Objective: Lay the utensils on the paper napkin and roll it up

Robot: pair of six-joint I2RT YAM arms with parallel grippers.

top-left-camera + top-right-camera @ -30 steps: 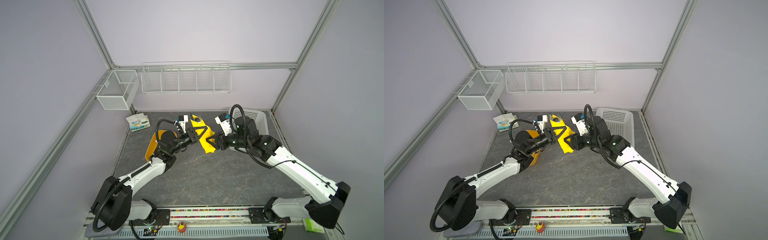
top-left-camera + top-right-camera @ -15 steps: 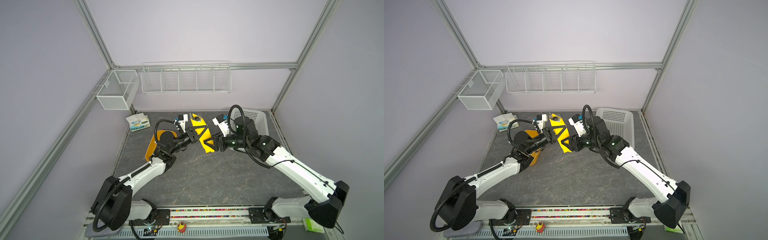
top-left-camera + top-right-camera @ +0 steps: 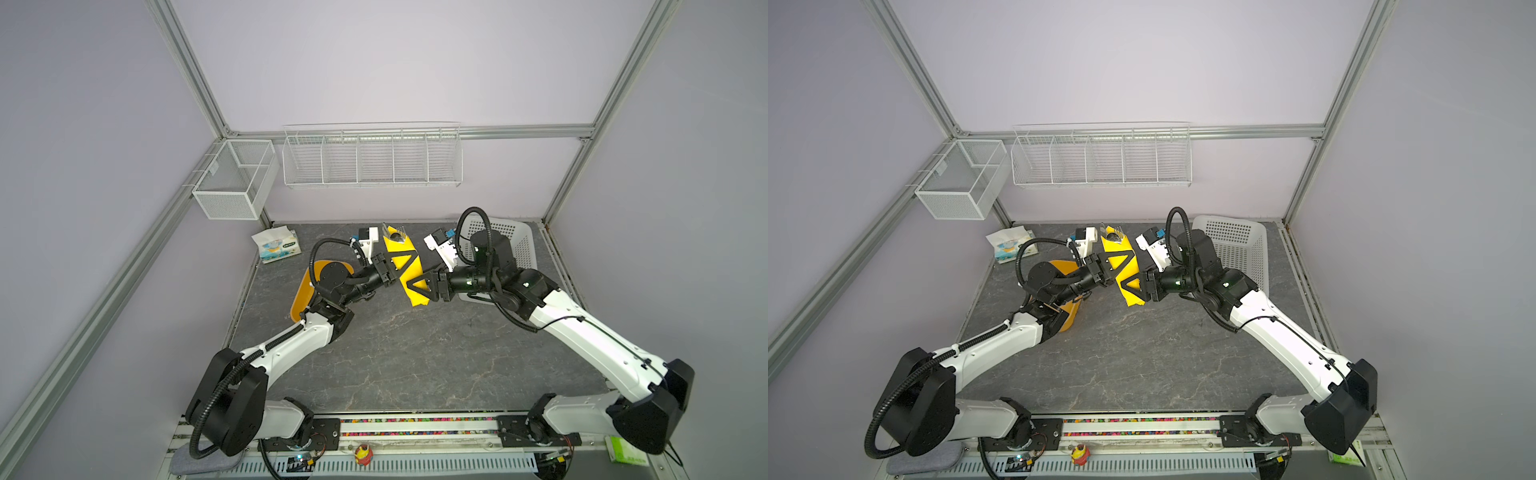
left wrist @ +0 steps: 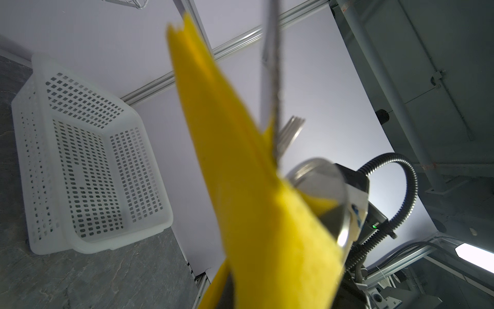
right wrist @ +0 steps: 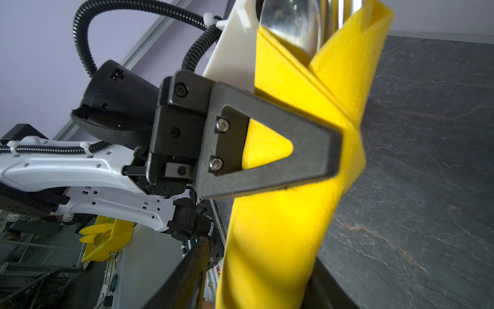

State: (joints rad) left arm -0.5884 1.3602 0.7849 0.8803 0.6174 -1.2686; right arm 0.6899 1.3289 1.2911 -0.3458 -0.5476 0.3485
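Right wrist view shows your left gripper clenched on the middle of the rolled napkin, with the utensils poking out of one end. In both top views the roll hangs just below frame centre, off the table. Your right gripper straddles its lower end. I cannot tell whether it pinches.

The right gripper is shifted nearer the left gripper, and its jaws are drawn in slightly around the rolled paper napkin just below the left gripper's hold.
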